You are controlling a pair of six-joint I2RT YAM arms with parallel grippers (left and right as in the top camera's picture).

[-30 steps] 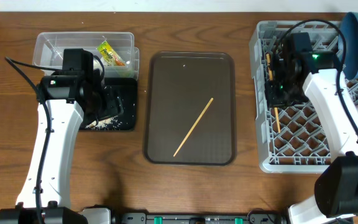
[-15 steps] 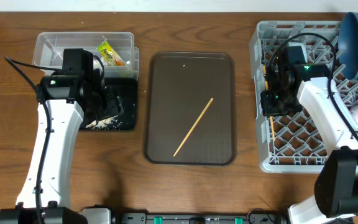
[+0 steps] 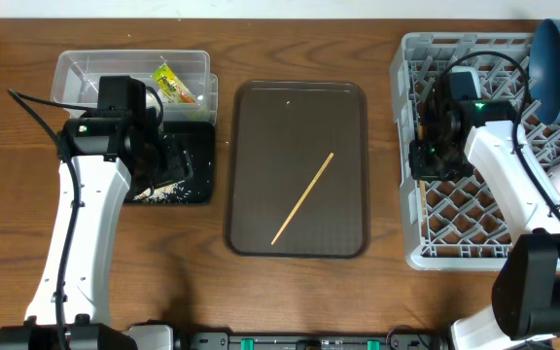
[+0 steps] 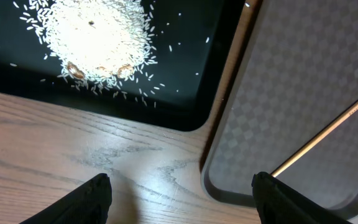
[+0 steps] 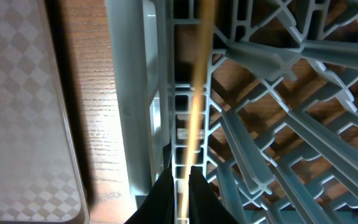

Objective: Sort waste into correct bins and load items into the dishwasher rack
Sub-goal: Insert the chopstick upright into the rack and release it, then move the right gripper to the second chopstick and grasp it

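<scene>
One chopstick [image 5: 194,124] is being let go by the right gripper's [image 5: 180,183] opening jaws along the rack's [image 5: 135,93] left wall, likely for laying in, a second chopstick [image 3: 302,198] is left on the brown tray [image 3: 261,117], the left gripper [image 4: 180,186] is held wide and empty near the rice [image 4: 95,37] in the black tray [image 4: 185,93], the wrapper [image 3: 171,84] in the tub [image 3: 76,68]

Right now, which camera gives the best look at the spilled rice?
The left wrist view: the rice fills it up close, heaped on the black tray. Overhead it is only a pale strip beside the left arm. The right wrist view shows none, just rack and a chopstick.
</scene>
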